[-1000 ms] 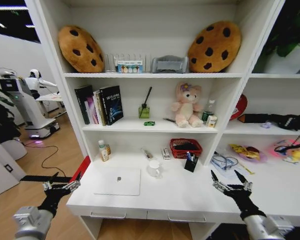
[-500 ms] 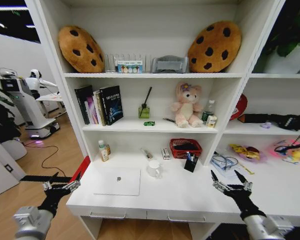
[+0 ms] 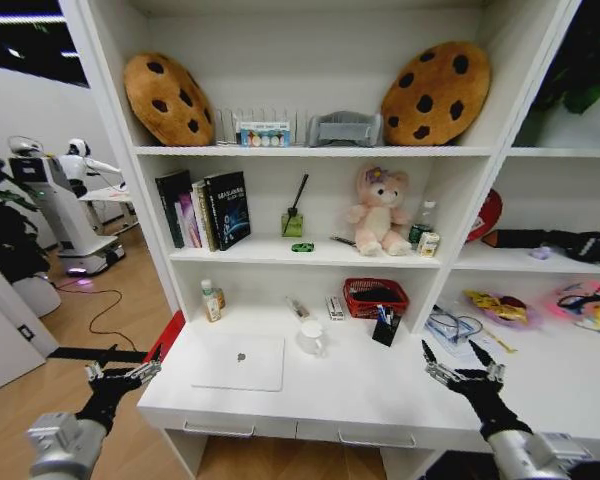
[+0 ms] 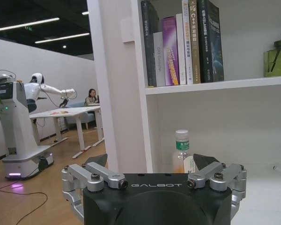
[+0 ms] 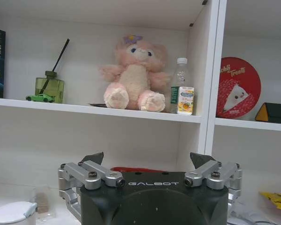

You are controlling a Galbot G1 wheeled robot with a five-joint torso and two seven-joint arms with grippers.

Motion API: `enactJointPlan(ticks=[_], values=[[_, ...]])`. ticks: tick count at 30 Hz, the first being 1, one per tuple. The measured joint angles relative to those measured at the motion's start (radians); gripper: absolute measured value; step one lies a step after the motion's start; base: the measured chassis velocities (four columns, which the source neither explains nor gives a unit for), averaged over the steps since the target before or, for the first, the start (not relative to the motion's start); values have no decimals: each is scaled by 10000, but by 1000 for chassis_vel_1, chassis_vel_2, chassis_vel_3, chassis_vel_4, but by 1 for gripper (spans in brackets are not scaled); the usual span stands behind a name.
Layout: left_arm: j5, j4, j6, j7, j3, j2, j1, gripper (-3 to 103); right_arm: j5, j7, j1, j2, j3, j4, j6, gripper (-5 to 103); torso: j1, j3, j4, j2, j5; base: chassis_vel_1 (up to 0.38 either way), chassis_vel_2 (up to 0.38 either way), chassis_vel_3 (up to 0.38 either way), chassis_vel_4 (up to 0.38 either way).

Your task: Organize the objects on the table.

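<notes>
My left pincer hangs spread and empty, just off the left end of the counter. The silver laptop lies closed on the counter, ahead of it and to its right. My right pincer is spread too and holds nothing, low over the front of the counter. The tiny green toy car stands on the shelf far ahead, above both pincers.
</notes>
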Motion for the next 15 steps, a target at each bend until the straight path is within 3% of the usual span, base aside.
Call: enactJointPlan(ticks=[15], values=[[0, 0, 0, 0, 0, 0, 0, 100, 0, -1, 1, 0, 0, 0, 0, 100, 5, 8, -3, 12, -1, -2, 2, 1, -1]])
